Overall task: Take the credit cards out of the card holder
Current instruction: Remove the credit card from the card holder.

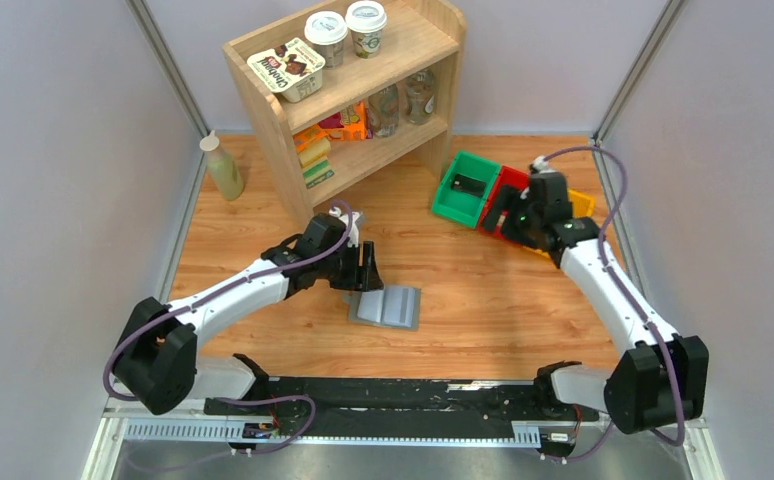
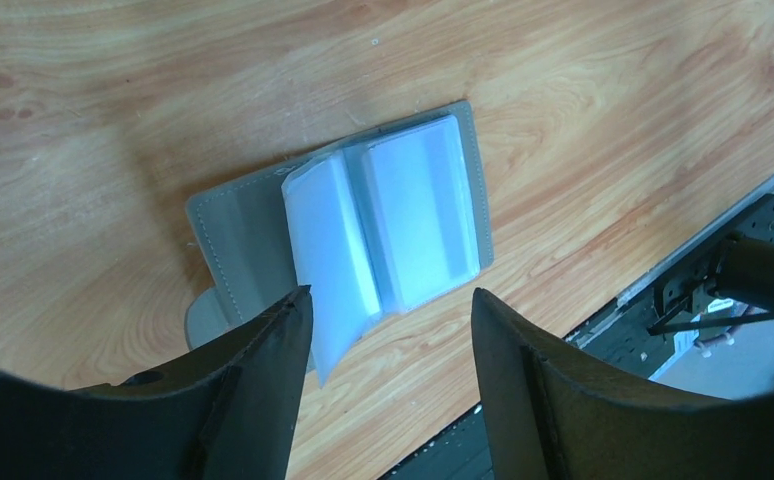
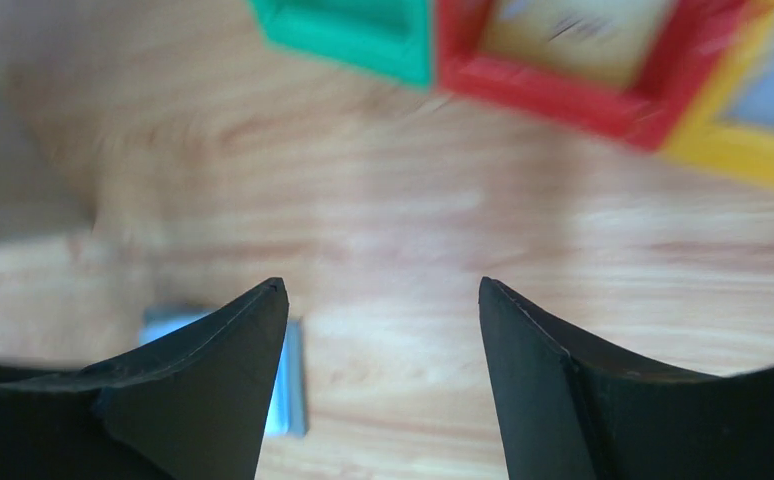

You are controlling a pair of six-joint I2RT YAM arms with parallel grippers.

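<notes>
The card holder (image 1: pixel 387 306) lies open like a book on the wooden table, with its grey cover (image 2: pixel 235 230) underneath and its pale blue-grey pockets (image 2: pixel 418 210) facing up. One pocket leaf stands half lifted. I cannot make out single credit cards in the pockets. My left gripper (image 1: pixel 368 272) hovers just above the holder's far left edge, open and empty; in the left wrist view (image 2: pixel 391 295) the holder lies just beyond the fingertips. My right gripper (image 1: pixel 508 215) is open and empty near the bins; in the right wrist view (image 3: pixel 383 285) it is above bare wood. The holder shows there, blurred (image 3: pixel 291 385).
A green bin (image 1: pixel 466 186), a red bin (image 1: pixel 503 200) and a yellow bin (image 1: pixel 578 205) stand at the back right. A pale flat thing lies in the red bin (image 3: pixel 573 25), blurred. A wooden shelf (image 1: pixel 363 90) with cups and packets stands at the back, with a bottle (image 1: pixel 222 167) to its left.
</notes>
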